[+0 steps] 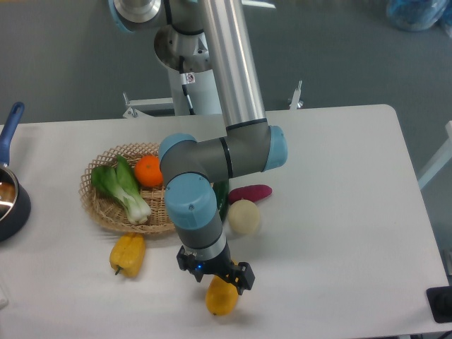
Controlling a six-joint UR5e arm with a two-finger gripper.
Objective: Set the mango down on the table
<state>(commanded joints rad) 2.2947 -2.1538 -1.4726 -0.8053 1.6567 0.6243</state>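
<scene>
At the far left edge I see a dark pot with a blue handle, sitting on the white worktop. To the right of it stands a woven basket, and inside it lie a green bok choy and a round orange. Just near of the basket, on the worktop, lies a yellow bell pepper.

Further right, the arm comes down from the far side and bends over the basket's right rim, so this part of the basket is hidden from me. Behind the arm I can see only a small piece of a dark green cucumber. The end effector points down at the near part of the worktop, and its fingers are open and have let go of the mango. The mango is below the fingers, yellow-orange, close to the near edge of the worktop; I cannot tell if its bottom already touches the surface.

To the right of the arm, a pale round onion rests on the worktop, and just far of it lies a purple sweet potato, near the onion
</scene>
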